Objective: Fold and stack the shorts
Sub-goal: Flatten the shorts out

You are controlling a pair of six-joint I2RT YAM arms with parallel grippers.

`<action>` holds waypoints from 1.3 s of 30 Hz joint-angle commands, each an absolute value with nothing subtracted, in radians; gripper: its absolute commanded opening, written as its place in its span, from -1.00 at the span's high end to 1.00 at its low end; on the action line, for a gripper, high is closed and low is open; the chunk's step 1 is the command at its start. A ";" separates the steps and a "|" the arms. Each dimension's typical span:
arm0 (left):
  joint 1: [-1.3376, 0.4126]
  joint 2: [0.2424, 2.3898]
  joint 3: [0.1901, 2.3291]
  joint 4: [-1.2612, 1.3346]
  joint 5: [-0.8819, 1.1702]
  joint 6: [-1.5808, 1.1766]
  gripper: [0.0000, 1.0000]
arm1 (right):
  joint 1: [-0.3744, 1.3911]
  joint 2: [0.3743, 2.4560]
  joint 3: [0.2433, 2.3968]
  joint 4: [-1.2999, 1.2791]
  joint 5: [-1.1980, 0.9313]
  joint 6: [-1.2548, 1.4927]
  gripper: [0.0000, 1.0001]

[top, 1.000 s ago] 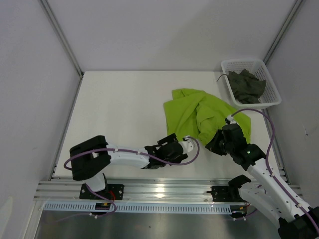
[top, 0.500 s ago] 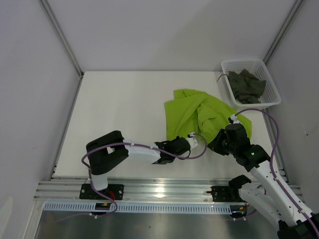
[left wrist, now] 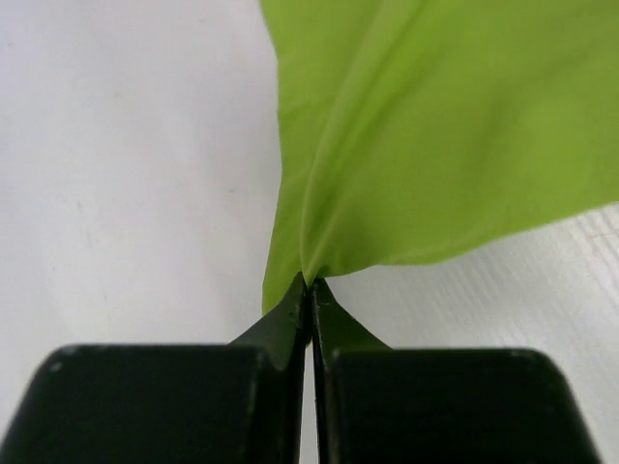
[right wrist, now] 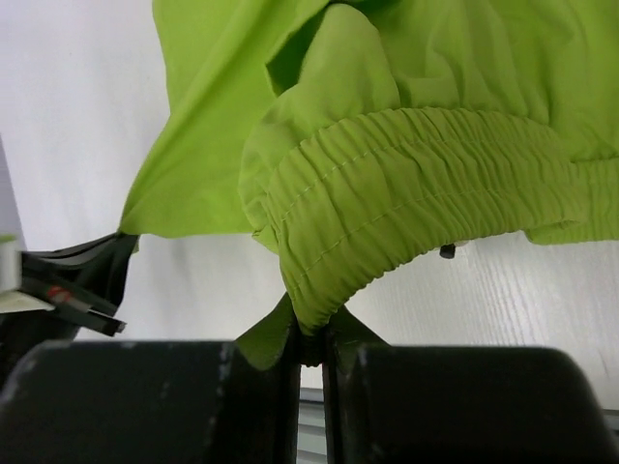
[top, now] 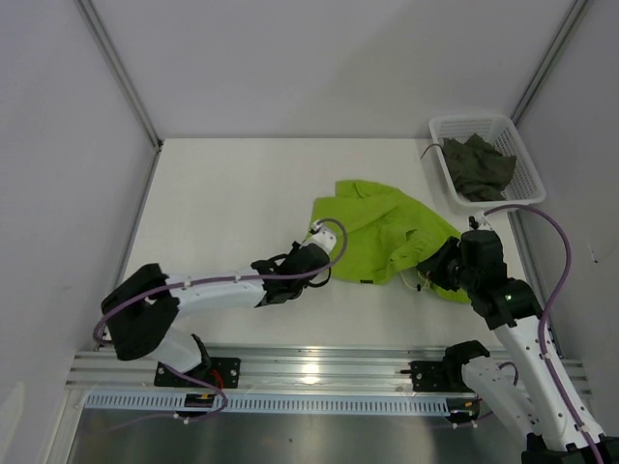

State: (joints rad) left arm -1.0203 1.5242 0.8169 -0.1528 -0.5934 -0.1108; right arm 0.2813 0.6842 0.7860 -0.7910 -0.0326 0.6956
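Green shorts [top: 387,237] on tabletop [top: 222,193], middle toward right edge. Left claw [left wrist: 309,286] clenched on thin hem; right claw [right wrist: 309,327] pinching elastic waistband (thicker, surer hold). Cloth light, limp, will likely sag. Grey shorts [top: 477,166] in basket [top: 466,118], far right corner.

Free tabletop [top: 213,203] left; green shorts [top: 382,232], basket [top: 503,199] right.
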 commanded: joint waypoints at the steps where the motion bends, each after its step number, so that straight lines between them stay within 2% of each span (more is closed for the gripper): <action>1: -0.999 1.372 0.775 -0.221 -0.641 -0.286 1.00 | 0.253 0.687 0.788 -0.723 -0.155 0.686 1.00; 6: -0.993 1.258 0.727 -0.279 -0.675 -0.351 1.00 | 0.242 0.724 0.724 -0.637 -0.276 0.701 1.00; 11: -0.992 1.204 0.640 -0.281 -0.652 -0.390 1.00 | 0.247 0.710 0.450 -0.404 -0.495 0.793 1.00; 13: -0.989 1.203 0.609 -0.267 -0.653 -0.409 1.00 | 0.293 0.678 0.375 -0.393 -0.485 0.827 1.00; 18: -0.989 1.236 0.583 -0.233 -0.626 -0.410 1.00 | 0.333 0.586 0.357 -0.511 -0.353 0.793 0.95; 20: -0.989 1.253 0.601 -0.233 -0.621 -0.411 1.00 | 0.333 0.603 0.365 -0.531 -0.324 0.773 0.61; 21: -0.988 1.265 0.603 -0.230 -0.605 -0.408 1.00 | 0.334 0.610 0.365 -0.540 -0.318 0.755 0.36; 22: -0.988 1.270 0.601 -0.223 -0.595 -0.407 1.00 | 0.334 0.614 0.365 -0.541 -0.310 0.752 0.01; 25: -0.989 1.285 0.594 -0.198 -0.577 -0.405 1.00 | 0.334 0.601 0.359 -0.558 -0.256 0.744 -0.22; 30: -0.989 1.287 0.592 -0.193 -0.561 -0.396 1.00 | 0.334 0.574 0.345 -0.543 -0.222 0.750 -0.26; 39: -0.988 1.290 0.588 -0.187 -0.549 -0.396 1.00 | 0.368 0.528 0.330 -0.488 -0.219 0.782 -0.16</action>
